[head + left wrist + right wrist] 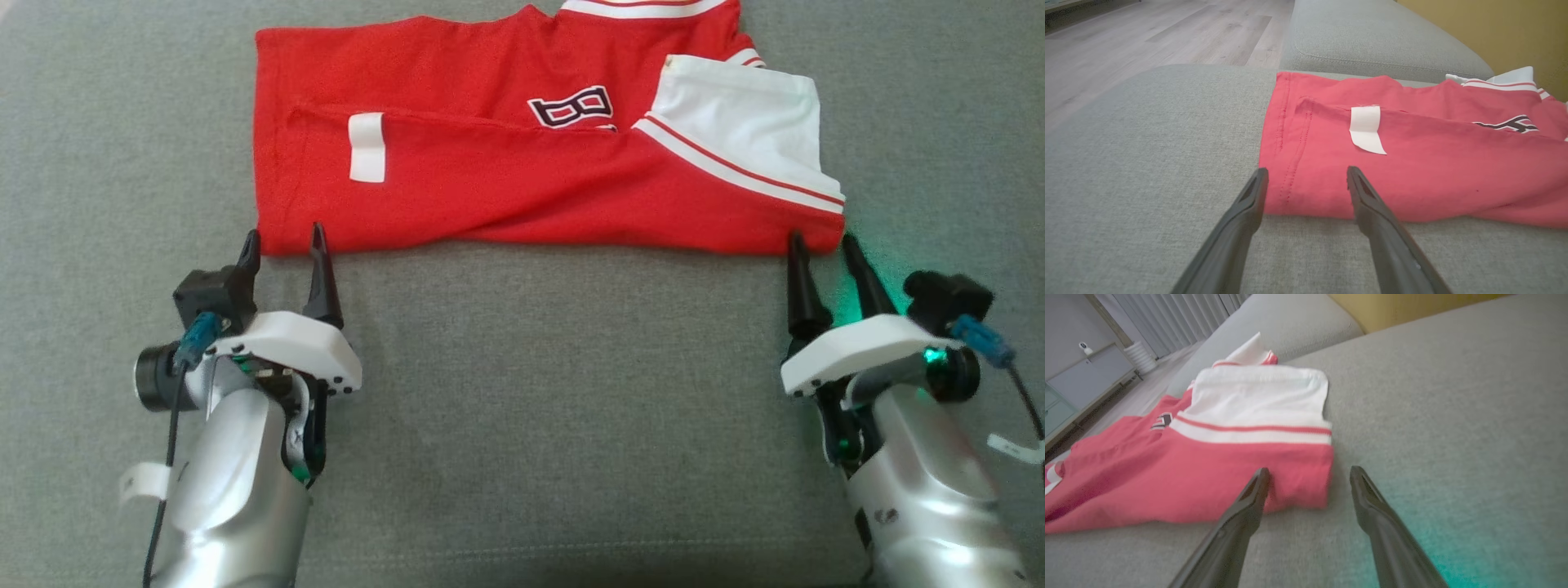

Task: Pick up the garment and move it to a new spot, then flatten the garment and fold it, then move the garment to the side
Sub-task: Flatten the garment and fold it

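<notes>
The garment (522, 175) is a red shirt with white striped sleeves, lying folded lengthwise on a grey cushion (539, 392). My left gripper (282, 238) stands open at the garment's near left corner, its fingertips straddling the hem and nothing held. In the left wrist view that gripper (1306, 173) frames the red hem (1306, 192) and a white tag (1366, 129). My right gripper (820, 245) is open at the near right corner, beside the white sleeve (747, 122). In the right wrist view the right gripper (1308, 473) spans the garment's red corner (1298, 473).
The grey sofa cushion stretches wide in front of the garment. A second cushion (1372, 41) lies beyond it, with wood floor (1147, 36) to the left and a yellow wall (1502, 32) behind. A cabinet (1081, 375) and curtains (1180, 314) stand farther off.
</notes>
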{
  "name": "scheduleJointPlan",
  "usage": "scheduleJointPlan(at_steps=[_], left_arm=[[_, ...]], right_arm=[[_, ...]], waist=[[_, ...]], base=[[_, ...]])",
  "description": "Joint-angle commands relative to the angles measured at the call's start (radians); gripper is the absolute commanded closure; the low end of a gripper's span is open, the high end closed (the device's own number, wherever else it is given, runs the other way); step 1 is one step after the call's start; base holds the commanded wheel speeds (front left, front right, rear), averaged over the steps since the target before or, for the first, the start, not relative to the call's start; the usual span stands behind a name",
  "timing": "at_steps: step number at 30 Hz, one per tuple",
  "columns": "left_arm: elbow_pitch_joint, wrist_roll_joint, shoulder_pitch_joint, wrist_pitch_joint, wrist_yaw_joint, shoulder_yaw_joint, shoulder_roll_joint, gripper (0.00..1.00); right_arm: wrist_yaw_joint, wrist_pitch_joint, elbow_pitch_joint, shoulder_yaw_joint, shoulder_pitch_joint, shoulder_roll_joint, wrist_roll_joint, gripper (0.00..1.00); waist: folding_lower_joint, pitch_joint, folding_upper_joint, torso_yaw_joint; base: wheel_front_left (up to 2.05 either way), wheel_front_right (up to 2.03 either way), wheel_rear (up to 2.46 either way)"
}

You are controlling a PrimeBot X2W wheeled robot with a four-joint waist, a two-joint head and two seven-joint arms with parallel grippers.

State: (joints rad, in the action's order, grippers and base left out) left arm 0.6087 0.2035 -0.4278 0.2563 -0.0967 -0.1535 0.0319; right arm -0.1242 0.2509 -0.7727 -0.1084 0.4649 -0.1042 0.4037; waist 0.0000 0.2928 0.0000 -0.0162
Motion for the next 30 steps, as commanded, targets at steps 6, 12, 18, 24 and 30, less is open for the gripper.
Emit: scheduleJointPlan(at_steps=[6, 12, 18, 24, 30], left_arm=[[-0.045, 0.023, -0.007, 0.005, -0.01, 0.01, 0.018, 0.0], [-0.048, 0.041, -0.011, 0.005, 0.002, 0.018, 0.018, 0.0], [-0.036, 0.082, -0.01, 0.005, 0.028, 0.005, 0.018, 0.0], [-0.017, 0.107, -0.025, 0.005, 0.047, 0.001, 0.018, 0.0], [-0.005, 0.115, -0.039, 0.006, 0.034, 0.015, 0.018, 0.0]], right_arm=[[-0.007, 0.011, -0.015, -0.059, 0.056, 0.009, -0.003, 1.0], [-0.007, 0.011, 0.016, -0.071, 0.06, -0.027, -0.002, 1.0], [-0.007, 0.011, 0.044, -0.089, 0.047, -0.078, -0.005, 1.0], [-0.007, 0.011, 0.053, -0.097, 0.053, -0.101, 0.001, 1.0], [-0.007, 0.011, 0.06, -0.1, 0.061, -0.089, -0.001, 1.0]], waist=[[0.0, 0.004, 0.0, 0.009], [0.0, 0.007, 0.0, -0.005], [0.0, 0.008, 0.0, -0.025], [0.0, 0.018, 0.0, -0.042], [0.0, 0.028, 0.0, -0.051]], base=[[0.0, 0.0, 0.0], [0.0, 0.0, 0.0], [0.0, 0.0, 0.0], [0.0, 0.0, 0.0], [0.0, 0.0, 0.0]])
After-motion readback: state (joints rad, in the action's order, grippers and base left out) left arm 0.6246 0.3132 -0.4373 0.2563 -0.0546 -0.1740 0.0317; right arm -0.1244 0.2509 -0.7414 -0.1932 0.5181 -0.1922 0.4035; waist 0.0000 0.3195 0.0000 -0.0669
